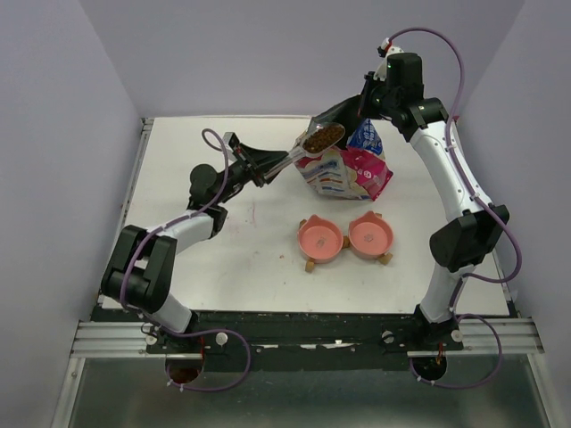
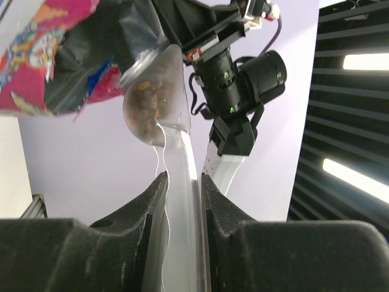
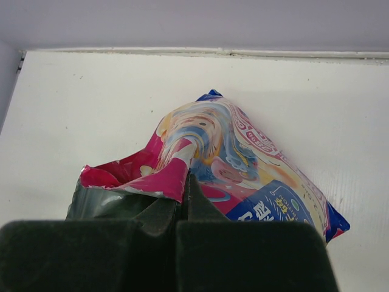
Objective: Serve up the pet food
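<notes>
My left gripper (image 1: 261,167) (image 2: 181,179) is shut on the handle of a clear plastic scoop (image 1: 322,137) (image 2: 157,100). The scoop holds a small heap of dark brown kibble pet food (image 1: 324,135) (image 2: 149,97) and hangs in the air just outside the bag's open mouth. The pink-edged printed bag (image 1: 348,169) (image 3: 243,164) stands at the back of the table. My right gripper (image 1: 364,105) (image 3: 185,182) is shut on the bag's upper rim and holds the mouth open. The twin salmon-pink cat-eared bowls (image 1: 345,238) stand in front of the bag, to its near side.
The white table (image 1: 241,259) is walled by lilac panels left, right and behind. The bowls rest on a small wooden stand. The right arm's white link (image 1: 455,178) arches over the table's right side.
</notes>
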Motion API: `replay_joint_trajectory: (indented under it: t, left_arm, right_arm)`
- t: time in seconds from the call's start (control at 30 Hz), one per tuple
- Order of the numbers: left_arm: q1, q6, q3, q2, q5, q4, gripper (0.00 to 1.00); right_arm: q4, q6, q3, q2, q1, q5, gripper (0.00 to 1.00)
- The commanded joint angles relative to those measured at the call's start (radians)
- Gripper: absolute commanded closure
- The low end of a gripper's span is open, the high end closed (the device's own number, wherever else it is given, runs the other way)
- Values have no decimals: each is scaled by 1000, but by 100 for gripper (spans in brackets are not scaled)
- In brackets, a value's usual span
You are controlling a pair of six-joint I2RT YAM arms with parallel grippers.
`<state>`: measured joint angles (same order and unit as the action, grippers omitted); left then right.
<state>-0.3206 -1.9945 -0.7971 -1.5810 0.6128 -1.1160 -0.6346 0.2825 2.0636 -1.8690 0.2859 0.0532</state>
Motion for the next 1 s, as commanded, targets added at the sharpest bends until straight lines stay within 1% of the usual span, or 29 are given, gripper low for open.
replay_joint_trajectory:
  t: [0.0,0.17,0.3,0.43,0.57,0.67,0.77,0.97]
  left_arm:
    - [8,-9,71,107,42,1,100]
    - [8,6,173,211,77,51,100]
    - [9,2,260,282,97,56,100]
    - [8,16,306,328,139,93,100]
    - [6,22,344,339,176,104,100]
    - [6,34,372,342,177,120,100]
    - [5,57,375,328,195,134,100]
    - [5,80,430,296,229,108,100]
  right_arm:
    - [115,-2,79,27,-14,-16,100]
    - [115,-2,79,31,-14,-15,100]
    - [115,1,76,37,-14,-10,100]
    - [116,6,73,37,-14,-4,100]
    - [115,7,69,39,-14,4,100]
    - [118,6,59,45,-14,4,100]
    - [118,6,50,54,-13,5,100]
    - [122,1,36,65,-14,7,100]
